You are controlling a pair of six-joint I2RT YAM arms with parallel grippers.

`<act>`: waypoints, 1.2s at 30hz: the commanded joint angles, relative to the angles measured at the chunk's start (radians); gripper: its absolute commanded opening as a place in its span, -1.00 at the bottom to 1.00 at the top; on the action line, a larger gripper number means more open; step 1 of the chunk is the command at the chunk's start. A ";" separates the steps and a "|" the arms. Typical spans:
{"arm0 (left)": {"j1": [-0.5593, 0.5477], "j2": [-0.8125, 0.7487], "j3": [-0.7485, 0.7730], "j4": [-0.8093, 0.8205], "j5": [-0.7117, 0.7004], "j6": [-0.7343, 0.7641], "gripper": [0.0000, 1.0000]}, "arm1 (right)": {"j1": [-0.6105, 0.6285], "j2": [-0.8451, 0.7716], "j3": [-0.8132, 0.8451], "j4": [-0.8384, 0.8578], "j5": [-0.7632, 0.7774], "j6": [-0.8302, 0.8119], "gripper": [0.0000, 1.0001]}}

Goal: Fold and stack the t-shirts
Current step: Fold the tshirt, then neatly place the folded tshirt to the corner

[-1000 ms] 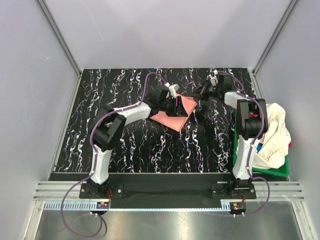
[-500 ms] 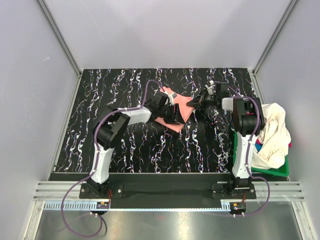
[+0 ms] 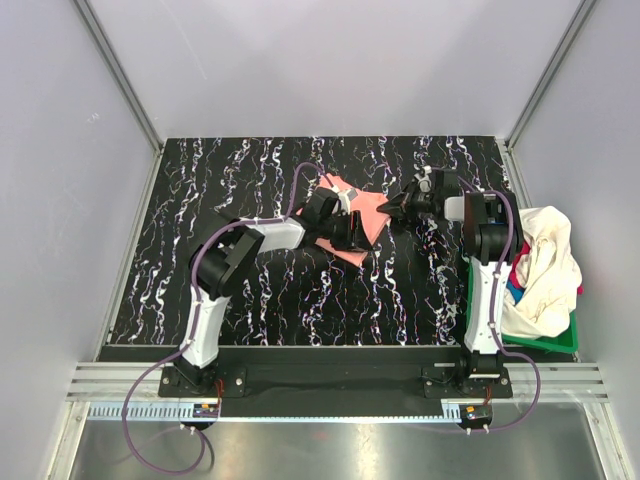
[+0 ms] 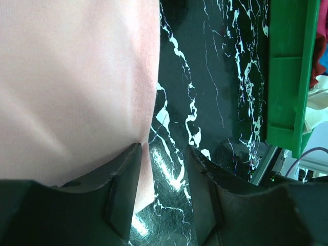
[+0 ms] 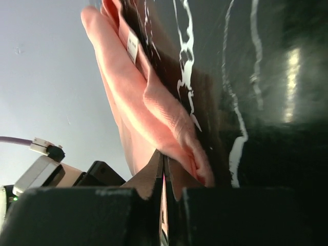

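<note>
The salmon-pink t-shirt (image 3: 368,207) lies folded at the table's middle back. My right gripper (image 3: 392,208) is shut on its right edge, and in the right wrist view the cloth (image 5: 154,107) bunches at my right gripper (image 5: 163,155), with the white neck label (image 5: 132,48) showing. My left gripper (image 3: 350,232) is low over the shirt's near right part. In the left wrist view my left gripper (image 4: 163,149) stands open: one finger (image 4: 123,189) rests at the pink cloth's (image 4: 72,77) edge, the other (image 4: 202,189) over bare table. A cream-white t-shirt (image 3: 545,265) is heaped in the basket.
The green plastic basket (image 3: 520,343) stands at the table's right edge, with magenta and blue cloth under the cream one; its wall (image 4: 287,77) shows in the left wrist view. Grey walls close in the back and sides of the black marbled table (image 3: 260,290).
My left gripper has sunk a little over the shirt's near right part. My right gripper has come down with the shirt's edge.
</note>
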 commanded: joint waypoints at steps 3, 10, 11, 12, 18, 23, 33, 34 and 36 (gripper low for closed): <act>-0.011 0.042 0.006 -0.003 0.034 0.019 -0.08 | -0.043 0.005 0.083 -0.037 0.056 -0.018 -0.84; 0.012 -0.051 0.109 -0.078 0.065 0.037 0.07 | -0.043 -0.018 0.230 -0.303 0.073 -0.115 -0.59; 0.024 -0.066 0.129 -0.148 0.063 0.054 0.09 | -0.043 -0.034 0.244 -0.347 0.102 -0.134 -0.46; 0.038 -0.106 0.147 -0.180 0.039 0.071 0.12 | -0.043 -0.066 0.241 -0.376 0.111 -0.143 -0.27; 0.231 -0.178 0.235 -0.406 -0.120 0.270 0.36 | -0.029 -0.191 0.165 -0.611 0.194 -0.222 0.14; 0.374 -0.080 0.322 -0.551 -0.115 0.372 0.37 | -0.015 -0.294 0.022 -0.697 0.196 -0.297 0.31; 0.402 -0.279 0.146 -0.507 -0.260 0.241 0.25 | 0.126 -0.222 -0.090 -0.567 0.161 -0.282 0.28; 0.402 -0.301 0.131 -0.521 -0.266 0.241 0.25 | 0.134 -0.220 -0.108 -0.545 0.167 -0.256 0.26; 0.402 -0.370 0.109 -0.540 -0.271 0.241 0.25 | 0.147 -0.209 -0.131 -0.461 0.174 -0.211 -0.08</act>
